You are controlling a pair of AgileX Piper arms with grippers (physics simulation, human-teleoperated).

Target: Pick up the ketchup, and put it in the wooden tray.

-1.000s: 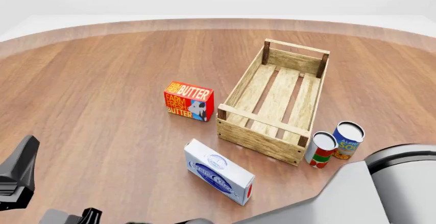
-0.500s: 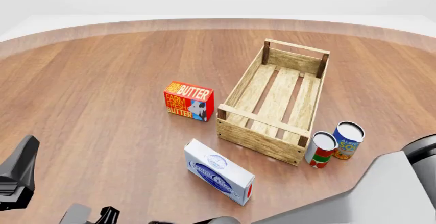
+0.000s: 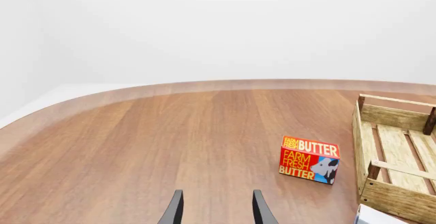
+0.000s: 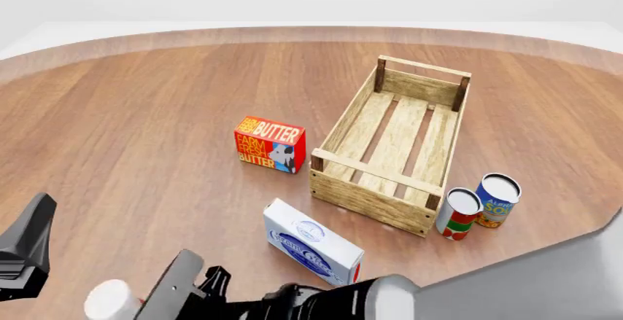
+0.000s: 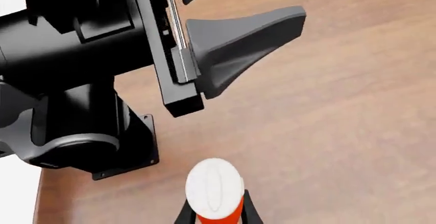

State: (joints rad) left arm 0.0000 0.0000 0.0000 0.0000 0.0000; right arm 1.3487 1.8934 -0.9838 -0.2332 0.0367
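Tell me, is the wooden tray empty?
Empty. The wooden tray shows only bare slats; the ketchup sits between the right gripper's fingers.

butter box (image 4: 271, 144) printed "FARM FRESH BUTTER"
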